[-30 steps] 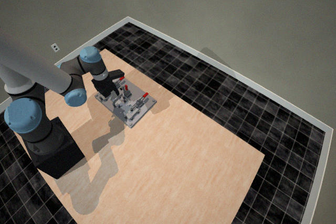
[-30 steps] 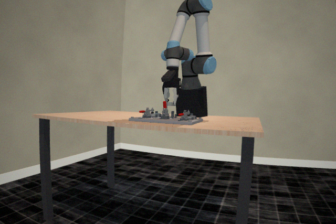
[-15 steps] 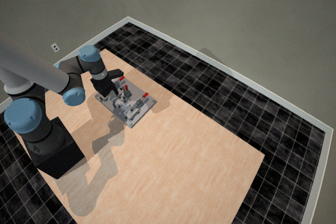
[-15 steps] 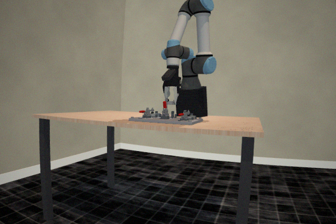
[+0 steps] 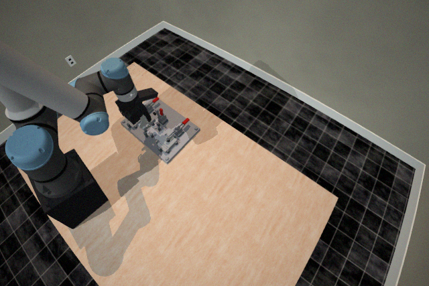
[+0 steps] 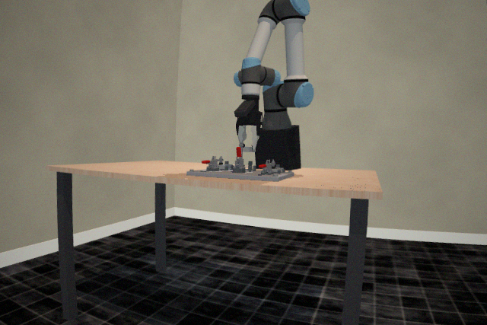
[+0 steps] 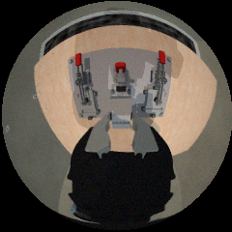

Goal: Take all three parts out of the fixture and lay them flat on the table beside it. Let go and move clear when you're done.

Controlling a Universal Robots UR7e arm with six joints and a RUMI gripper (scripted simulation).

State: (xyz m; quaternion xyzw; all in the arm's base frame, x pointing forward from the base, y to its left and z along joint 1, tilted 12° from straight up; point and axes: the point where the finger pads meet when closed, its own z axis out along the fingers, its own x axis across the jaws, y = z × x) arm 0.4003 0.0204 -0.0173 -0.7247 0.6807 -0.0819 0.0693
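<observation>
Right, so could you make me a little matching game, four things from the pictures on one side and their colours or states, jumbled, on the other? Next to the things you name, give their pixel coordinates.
Things
1. End effector [image 5: 145, 123] [image 6: 248, 149] [image 7: 121, 112]
2. Middle handle [image 5: 161, 112] [image 6: 238, 151] [image 7: 120, 66]
3. Arm's round joint caps [image 5: 114, 68] [image 6: 300, 4]
4. Table legs [image 6: 65, 234]

Colours or states
A. Blue
B. Shut on a grey part [image 6: 248, 149] [image 7: 121, 105]
C. Dark grey, standing on the floor [image 5: 312, 113] [image 6: 236, 274]
D. Red, sticking up from the fixture [image 5: 178, 116] [image 6: 232, 175] [image 7: 99, 60]

Right pairs: 1-B, 2-D, 3-A, 4-C
</observation>
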